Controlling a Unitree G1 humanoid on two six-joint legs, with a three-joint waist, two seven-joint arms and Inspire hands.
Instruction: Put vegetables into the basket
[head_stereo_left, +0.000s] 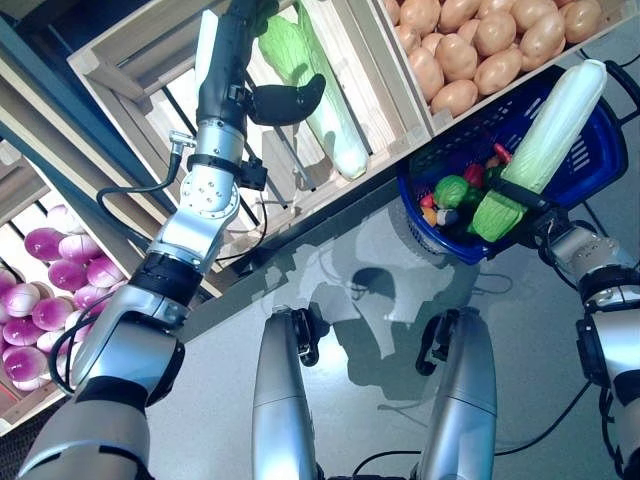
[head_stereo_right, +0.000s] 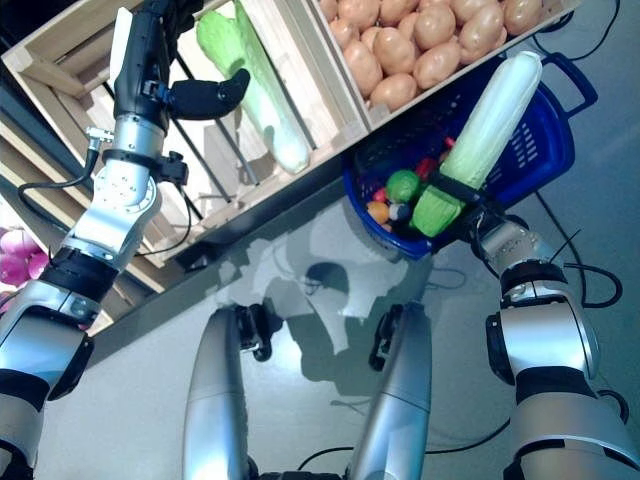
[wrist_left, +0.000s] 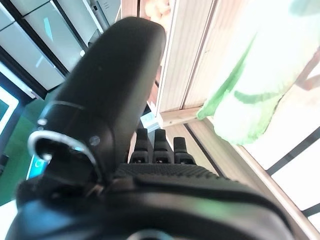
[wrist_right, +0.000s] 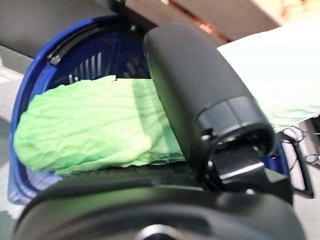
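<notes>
The right hand (head_stereo_left: 535, 215), dark and matte, is closed around a long napa cabbage (head_stereo_left: 545, 140); in the right wrist view the smooth thumb (wrist_right: 200, 95) is laid across the crinkled green leaf end (wrist_right: 95, 125). The cabbage is a tapering cylinder, leafy and bright green at the gripped end, pale whitish-green and ribbed toward the far tip, which points to about 1 o'clock in the left eye view. It is held slanted over a blue plastic basket (head_stereo_left: 600, 160) with slotted walls and a loop handle (head_stereo_right: 575, 75). In the basket, at about 9 o'clock from the hand, small rounded vegetables are seen: a green one (head_stereo_left: 452, 190), red pieces (head_stereo_left: 474, 175) and an orange one (head_stereo_left: 429, 214).

The left hand (head_stereo_left: 285, 100) is raised inside a pale wooden crate (head_stereo_left: 120, 65) at the upper left; its thumb stands out and its fingers look loosely extended, with nothing held. A second napa cabbage (head_stereo_left: 320, 95) lies in that crate, just beside the hand at about 3 o'clock. The neighbouring crate (head_stereo_left: 405, 75) at 12 o'clock is filled with smooth tan potatoes (head_stereo_left: 480, 40). At 9 o'clock, a lower crate holds glossy purple-and-white onions (head_stereo_left: 50, 275).
</notes>
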